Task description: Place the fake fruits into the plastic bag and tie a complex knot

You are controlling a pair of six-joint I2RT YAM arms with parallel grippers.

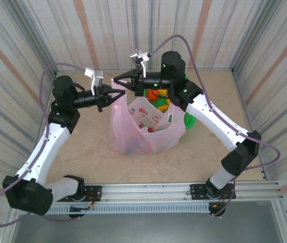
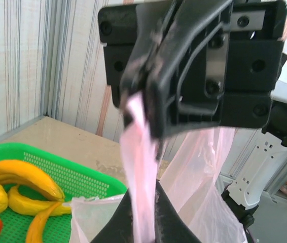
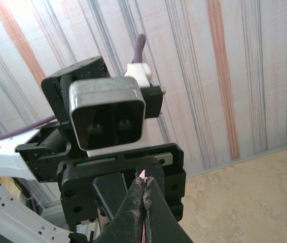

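While the plastic bag (image 1: 143, 132) stands upright on the table (image 1: 82, 147) right between the two arms, its top is pulled up into a thin pink strip (image 2: 136, 167), and both grippers are pinching that. The left gripper (image 1: 114, 96) is clenched on the strip from the left. The right gripper (image 1: 124, 81) is clamped on it too, just beside and a bit above, and the right wrist view shows a sliver of pink squeezed between its closed fingers (image 3: 133, 202). The fake fruits (image 1: 156, 96) sit in the green basket (image 1: 189, 120) just behind the bag, yellow bananas (image 2: 22, 174) plus an orange one. Can't tell what's inside the bag, the plastic is too cloudy.
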